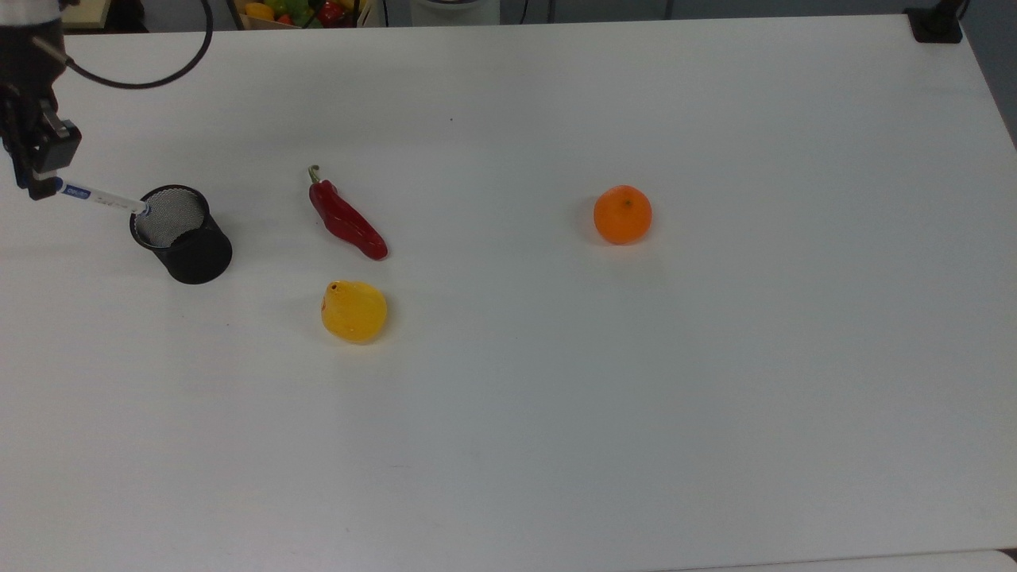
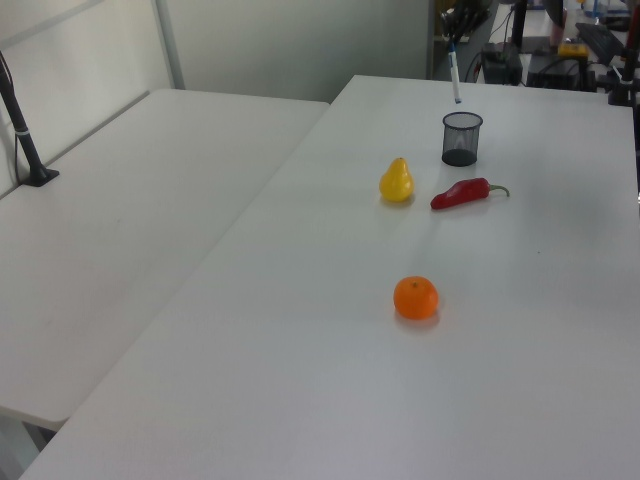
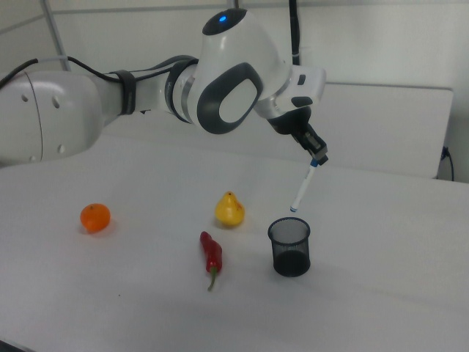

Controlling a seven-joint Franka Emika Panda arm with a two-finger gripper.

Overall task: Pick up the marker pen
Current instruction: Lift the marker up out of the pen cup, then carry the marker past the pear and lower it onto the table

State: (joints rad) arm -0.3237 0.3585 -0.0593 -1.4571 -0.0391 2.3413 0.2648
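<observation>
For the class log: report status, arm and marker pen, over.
Gripper shut on marker pen, holding its capped end. Pen hangs tilted, lower tip above the black mesh cup, out of it. Nothing in the way.

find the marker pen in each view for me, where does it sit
Top view: the marker pen is at far left, slanting from the claw to the rim of the black mesh cup.
Left view: the marker pen hangs near the top, above the cup.
Right view: the marker pen is right of centre, above the cup.
Shared landmark: the cup.
</observation>
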